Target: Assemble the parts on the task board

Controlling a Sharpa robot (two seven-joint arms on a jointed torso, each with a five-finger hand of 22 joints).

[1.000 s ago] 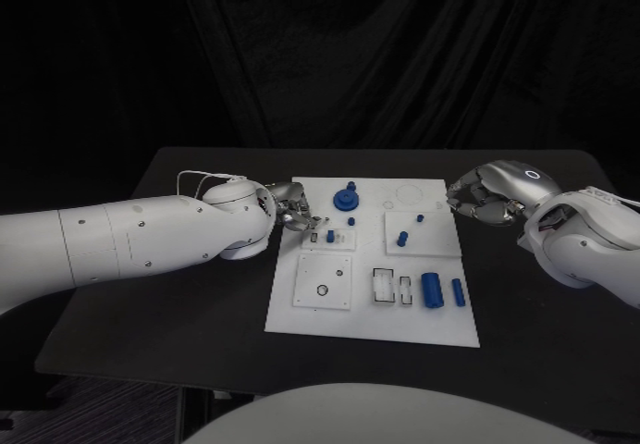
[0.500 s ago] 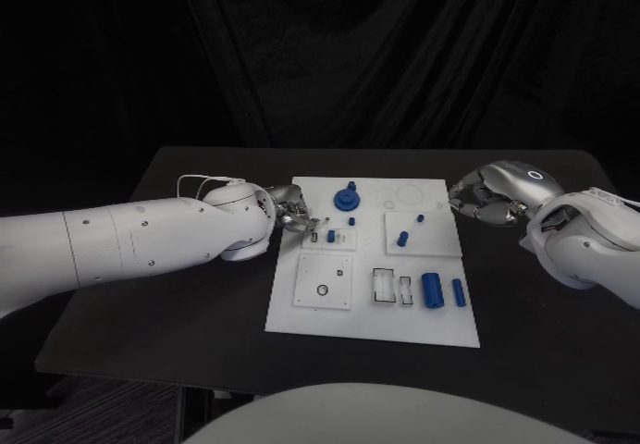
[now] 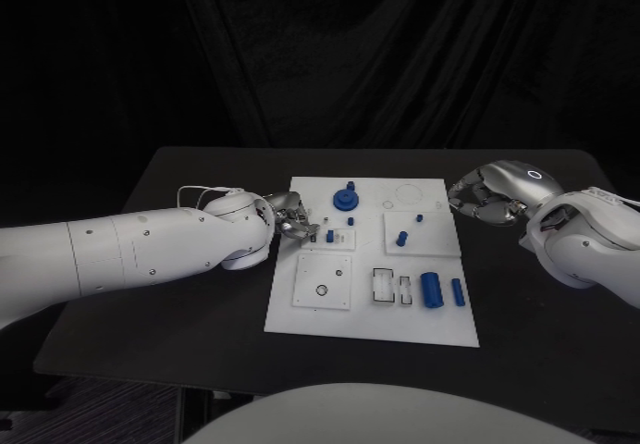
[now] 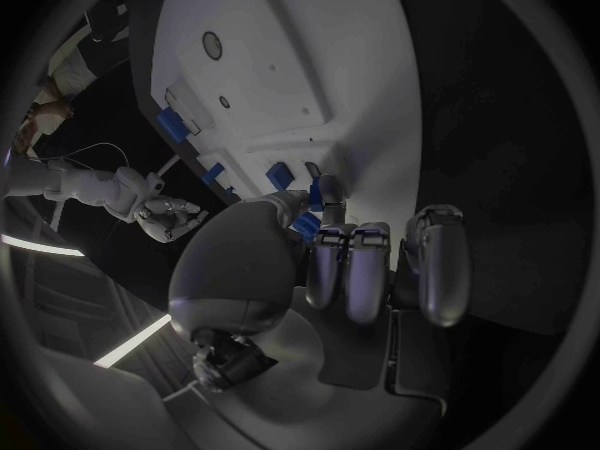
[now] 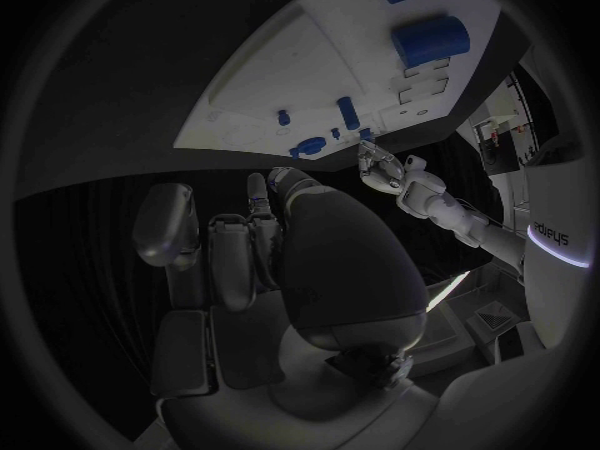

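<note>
You had the white rectangular task board lying in the middle of the black tabletop, and it carried several raised white square blocks with recesses. The slotted block near the board's front right had its narrow slots unfilled, while a large blue cylinder and a thinner blue rod lay flat just beside it. The front left block showed a dark ring-shaped hole with nothing in it. A round blue knob with a stem stood upright near the board's far edge, and small blue pegs stood in the right middle block. Your left hand sat at the board's left edge by the small middle block; in the left wrist view its fingertips were together around a small blue piece there, pinching it just above the board. Your right hand hovered off the board's right side, well apart from the parts, fingers curled in on nothing.
</note>
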